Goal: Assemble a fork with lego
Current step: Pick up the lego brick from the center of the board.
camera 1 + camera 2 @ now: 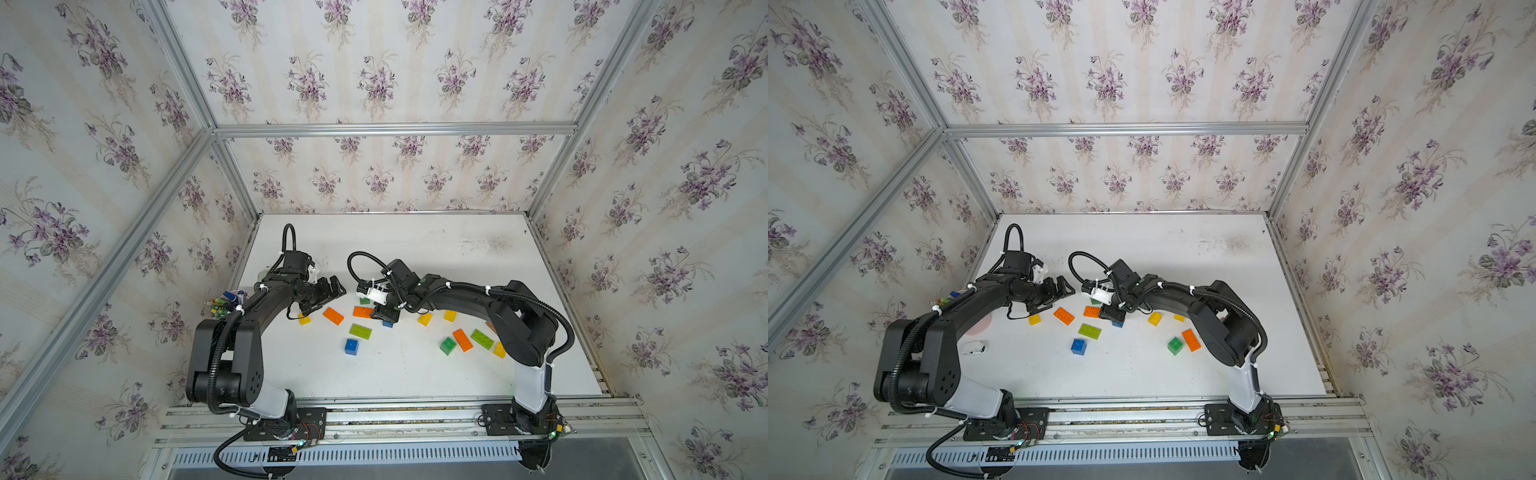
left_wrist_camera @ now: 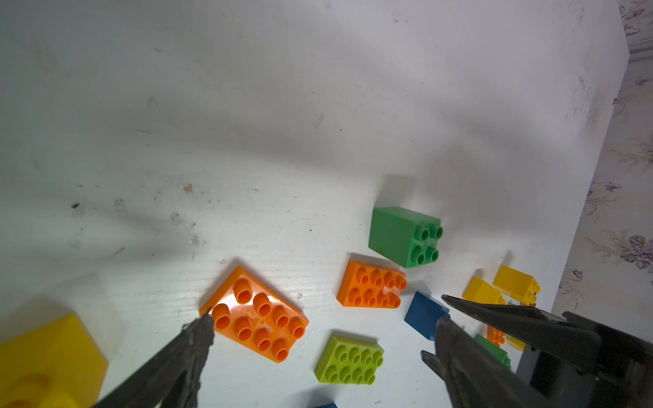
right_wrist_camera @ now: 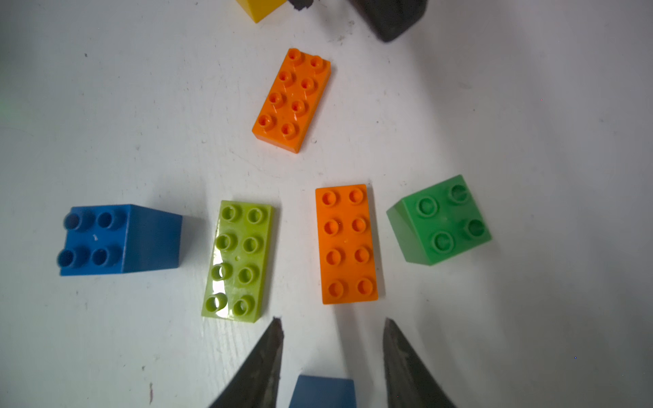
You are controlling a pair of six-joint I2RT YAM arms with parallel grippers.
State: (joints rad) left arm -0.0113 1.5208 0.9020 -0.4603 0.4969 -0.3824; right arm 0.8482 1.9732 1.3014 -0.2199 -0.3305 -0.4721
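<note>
Lego bricks lie scattered on the white table [image 1: 415,257]. In the middle are two orange plates [image 1: 333,316] [image 1: 363,311], a lime plate [image 1: 360,331], a blue brick [image 1: 351,346] and a yellow brick [image 1: 304,319]. My left gripper [image 1: 324,299] [image 2: 323,325] hangs open just above them, one fingertip [image 2: 203,326] beside an orange plate [image 2: 254,314]. My right gripper [image 1: 384,318] [image 3: 332,319] points down, open, with a small blue brick [image 3: 323,390] between its jaws and a gap on each side. In front of it lie an orange plate [image 3: 346,243], a lime plate [image 3: 237,261] and a green brick [image 3: 439,219].
More bricks lie under the right arm: yellow [image 1: 424,319], green [image 1: 447,345], orange [image 1: 462,340], lime [image 1: 482,339]. A cup of marker pens [image 1: 224,303] stands at the table's left edge. A small white object [image 1: 974,347] lies near the left arm. Papered walls close three sides.
</note>
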